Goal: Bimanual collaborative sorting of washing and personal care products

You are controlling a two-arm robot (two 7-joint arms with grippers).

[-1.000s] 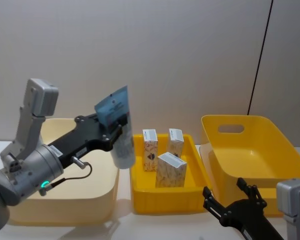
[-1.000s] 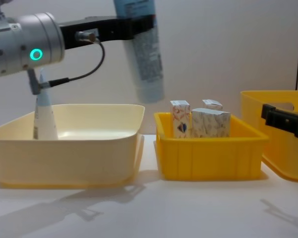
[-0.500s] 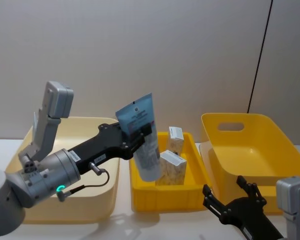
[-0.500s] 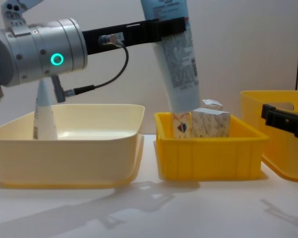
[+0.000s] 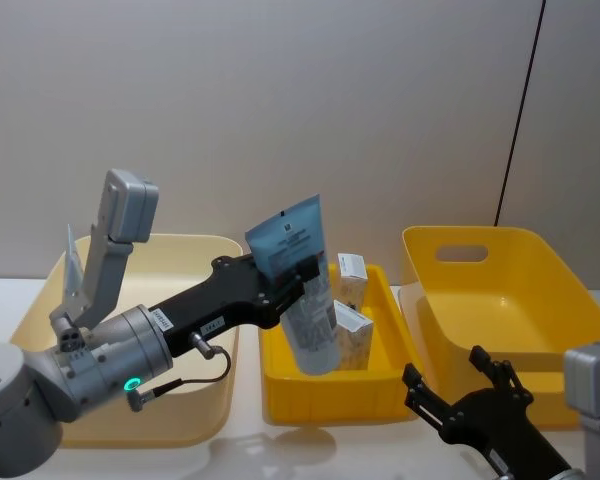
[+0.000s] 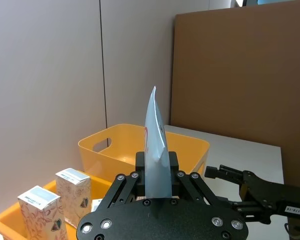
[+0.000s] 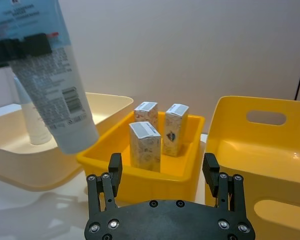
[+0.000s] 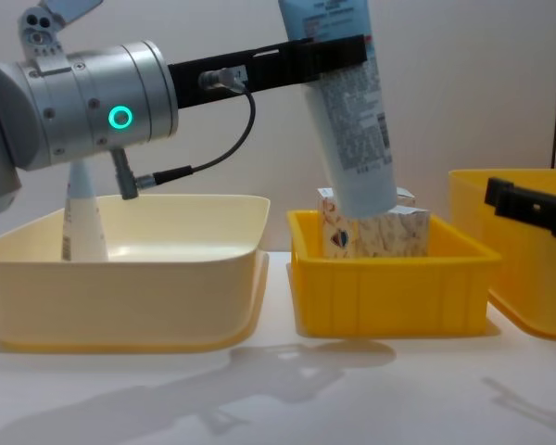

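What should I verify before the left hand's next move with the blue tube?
1. Grip: left hand shut on pale blue tube: ok.
2. Tube's cap end apart from the cartons in the small yellow tray: cannot tell; they overlap in the head and chest views.
3. Three cartons upright: ok.
4. right hand open, holding nothing: ok.
5. Right hand apart from the tube: ok, low beside the large yellow bin.
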